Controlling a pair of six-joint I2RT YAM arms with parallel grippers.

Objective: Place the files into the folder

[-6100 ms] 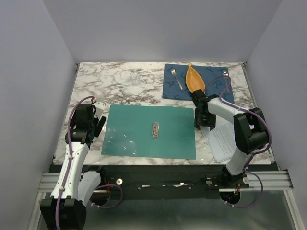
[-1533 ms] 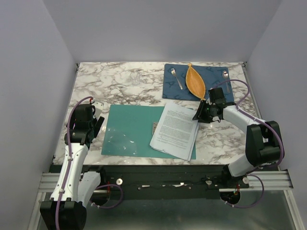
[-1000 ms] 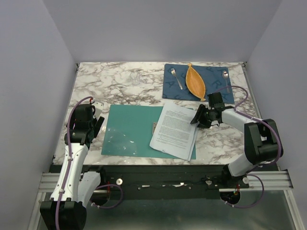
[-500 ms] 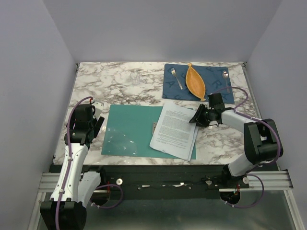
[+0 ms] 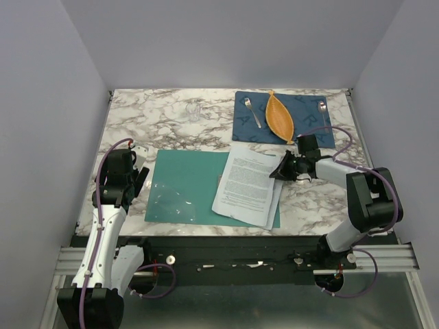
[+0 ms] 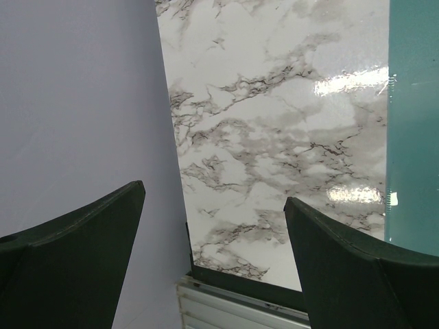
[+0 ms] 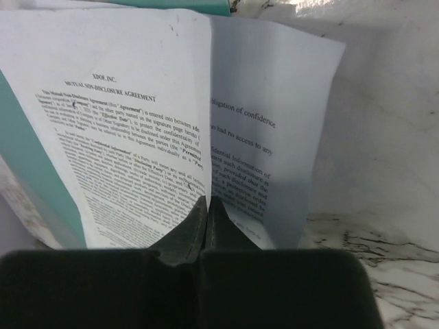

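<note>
**Two sheets fanned apart on the folder, right claw shut at their edge**

Both files (image 5: 245,184) lie on the right half of the green folder (image 5: 185,185), which is open flat near the front edge of the bench (image 5: 171,127). They lie crooked to it and do not cover each other exactly. The right claw (image 7: 207,200) has its fingers pressed together, with the tip at the line where the upper sheet overlaps the lower one. I cannot tell if any paper is caught between them. The left claw (image 6: 212,199) is spread wide and holds nothing, above the bare bench just beside the folder's left edge.

I think the danger is in pushing with a closed tip. It may move only the upper sheet, so the fan grows wider, or the thin paper may buckle. Nothing holds the folder, so on this smooth marble it may slide together with the sheets.
</note>
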